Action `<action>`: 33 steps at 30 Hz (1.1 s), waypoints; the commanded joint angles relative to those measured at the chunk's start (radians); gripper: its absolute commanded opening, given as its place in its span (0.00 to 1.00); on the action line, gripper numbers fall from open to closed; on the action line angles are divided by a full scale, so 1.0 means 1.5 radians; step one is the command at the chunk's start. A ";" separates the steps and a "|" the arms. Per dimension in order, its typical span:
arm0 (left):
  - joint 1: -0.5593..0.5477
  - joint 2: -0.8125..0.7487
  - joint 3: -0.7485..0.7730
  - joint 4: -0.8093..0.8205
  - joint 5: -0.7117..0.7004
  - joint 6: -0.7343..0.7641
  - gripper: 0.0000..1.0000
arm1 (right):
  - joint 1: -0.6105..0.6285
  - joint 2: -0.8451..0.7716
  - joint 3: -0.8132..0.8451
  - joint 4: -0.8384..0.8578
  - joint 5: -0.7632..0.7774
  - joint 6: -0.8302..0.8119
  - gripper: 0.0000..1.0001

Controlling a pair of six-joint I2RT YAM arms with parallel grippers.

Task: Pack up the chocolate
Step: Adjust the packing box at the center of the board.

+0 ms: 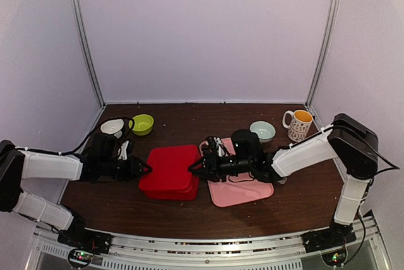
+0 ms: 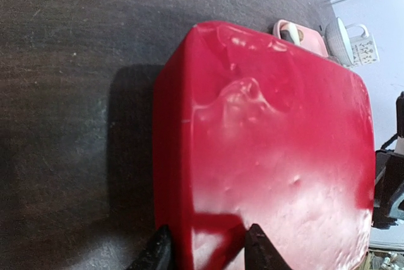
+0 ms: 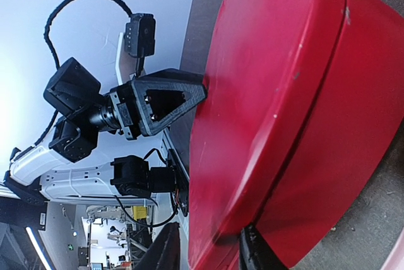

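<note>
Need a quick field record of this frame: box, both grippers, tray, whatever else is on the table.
red box: lid on, mid table, beside the pink tray's left edge
left gripper: closed on the box's left edge
right gripper: part open at the box's right edge
pink tray: flat, partly under the right arm
back left: white bowl, green bowl
back right: pale blue bowl, mug
chocolate: none visible

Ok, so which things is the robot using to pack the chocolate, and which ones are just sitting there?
Using:
- red box, lid on, pinched at the left edge by the left gripper, with the right gripper part open at the right edge
- no chocolate is in sight

Just sitting there:
- pink tray
- green bowl
- white bowl
- blue bowl
- mug
</note>
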 commanded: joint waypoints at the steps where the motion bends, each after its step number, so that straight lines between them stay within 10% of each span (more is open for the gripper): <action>1: -0.021 0.002 0.020 -0.012 0.038 0.045 0.35 | 0.036 0.023 0.063 0.181 -0.033 -0.024 0.31; 13: -0.020 0.014 0.030 -0.047 0.055 0.068 0.34 | 0.088 0.106 0.071 0.427 0.024 -0.104 0.37; 33: -0.021 -0.052 0.041 -0.107 -0.008 0.094 0.35 | 0.093 0.032 -0.065 0.276 0.182 -0.148 0.31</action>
